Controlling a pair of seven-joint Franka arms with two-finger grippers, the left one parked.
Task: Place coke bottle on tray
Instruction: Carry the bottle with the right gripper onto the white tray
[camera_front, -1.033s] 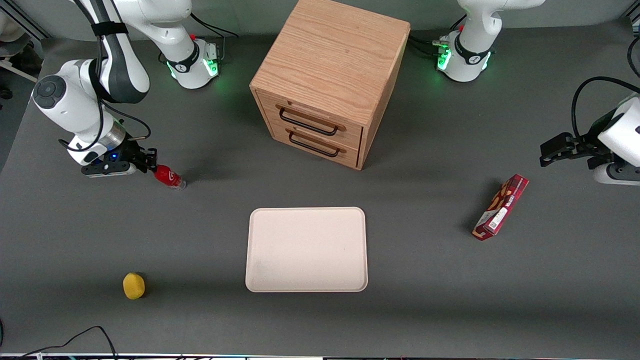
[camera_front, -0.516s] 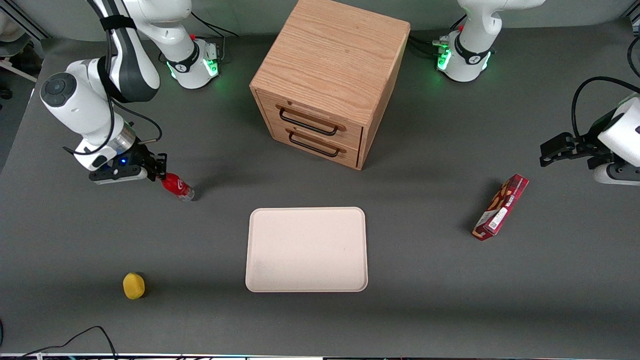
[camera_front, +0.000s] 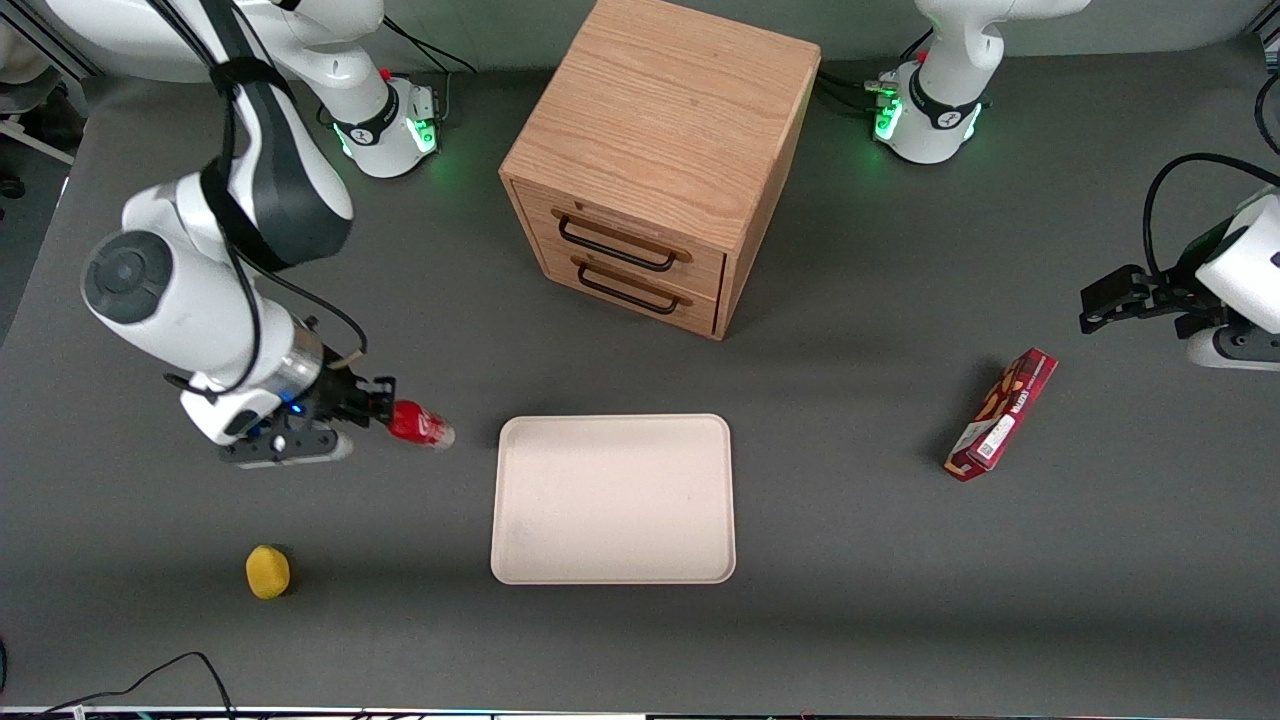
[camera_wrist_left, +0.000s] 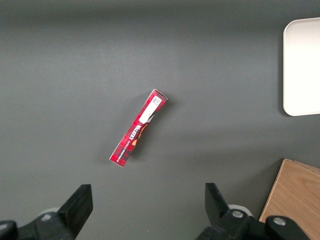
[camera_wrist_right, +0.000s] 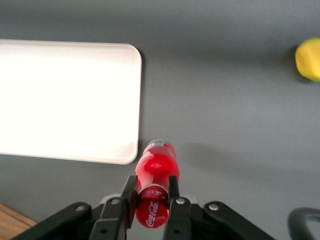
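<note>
My right gripper (camera_front: 385, 412) is shut on the coke bottle (camera_front: 420, 425), a tiny red bottle with a white script label, and holds it above the table with its clear base pointing toward the tray (camera_front: 612, 498). The tray is a flat cream-pink rectangle with rounded corners. The bottle is just short of the tray's edge on the working arm's side. In the right wrist view the fingers (camera_wrist_right: 131, 192) clamp the bottle (camera_wrist_right: 156, 167) at its neck, and the tray (camera_wrist_right: 65, 100) lies beside the bottle's base.
A wooden two-drawer cabinet (camera_front: 655, 160) stands farther from the front camera than the tray. A yellow round object (camera_front: 267, 571) lies nearer the camera toward the working arm's end. A red snack box (camera_front: 1002, 414) lies toward the parked arm's end.
My right gripper has carried the bottle toward the tray and nearer to the front camera. It now hangs close to the tray's edge.
</note>
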